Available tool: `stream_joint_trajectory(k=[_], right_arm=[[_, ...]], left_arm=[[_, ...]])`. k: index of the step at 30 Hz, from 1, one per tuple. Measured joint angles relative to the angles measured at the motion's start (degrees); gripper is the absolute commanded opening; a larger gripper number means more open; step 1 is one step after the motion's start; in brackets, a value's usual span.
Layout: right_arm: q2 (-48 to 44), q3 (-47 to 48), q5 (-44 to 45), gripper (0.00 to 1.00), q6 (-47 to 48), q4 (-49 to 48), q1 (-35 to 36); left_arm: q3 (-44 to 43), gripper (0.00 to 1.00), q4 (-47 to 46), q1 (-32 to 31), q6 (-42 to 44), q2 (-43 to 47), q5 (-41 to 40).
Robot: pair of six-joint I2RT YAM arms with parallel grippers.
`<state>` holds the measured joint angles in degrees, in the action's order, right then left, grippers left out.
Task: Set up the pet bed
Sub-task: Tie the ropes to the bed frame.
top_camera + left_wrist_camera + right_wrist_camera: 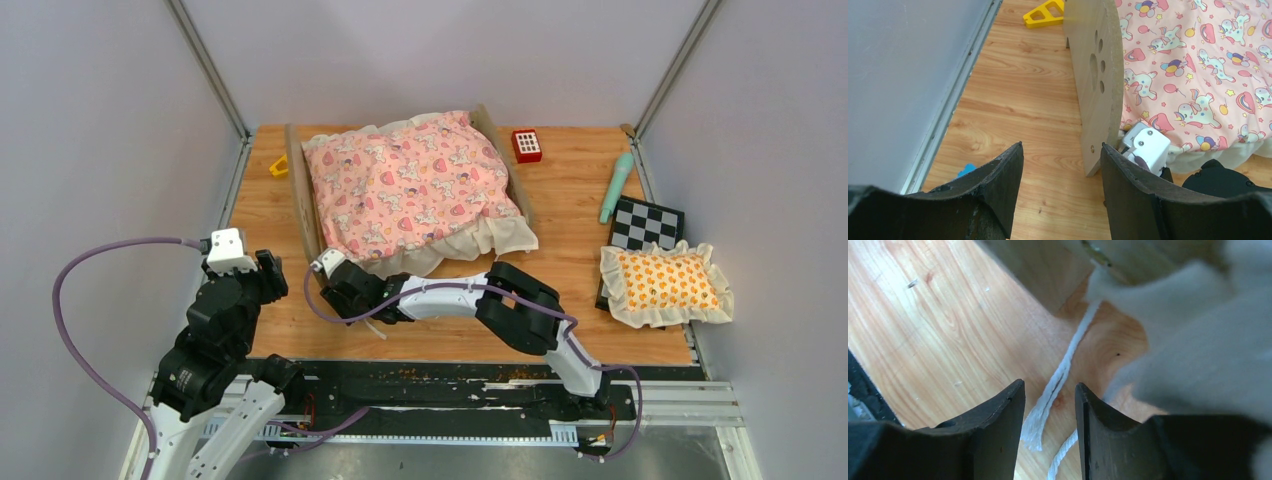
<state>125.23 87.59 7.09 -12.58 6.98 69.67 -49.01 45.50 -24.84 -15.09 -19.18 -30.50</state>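
Pet bed (412, 190) sits at counter's (570, 200) far edge, left of centre. Left fingers (998, 190) open, empty, nr headboard (1095, 75). Right fingers (998, 435) parted over white cord (1053, 385), gripping nothing.

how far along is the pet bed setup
Done: the pink quilt is spread over the bed frame. In hand: nothing; the right tool is open beside the quilt's near corner, over a white cord, and the left tool is open and empty. Left: perhaps tidying the ruffle spilling over the near edge; the pillow lies apart.
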Motion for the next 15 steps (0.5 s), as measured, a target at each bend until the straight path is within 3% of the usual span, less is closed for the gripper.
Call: stream_joint_trajectory(k=[11, 15], right_arm=[[0.37, -0.20, 5.14, 0.41, 0.42, 0.04, 0.59], [1.07, 0.81, 7.30, 0.31, 1.09, 0.94, 2.19]], left_arm=[[0.00, 0.66, 0.00, 0.00, 0.00, 0.00, 0.00], [0.00, 0.66, 0.00, 0.00, 0.00, 0.00, 0.02]])
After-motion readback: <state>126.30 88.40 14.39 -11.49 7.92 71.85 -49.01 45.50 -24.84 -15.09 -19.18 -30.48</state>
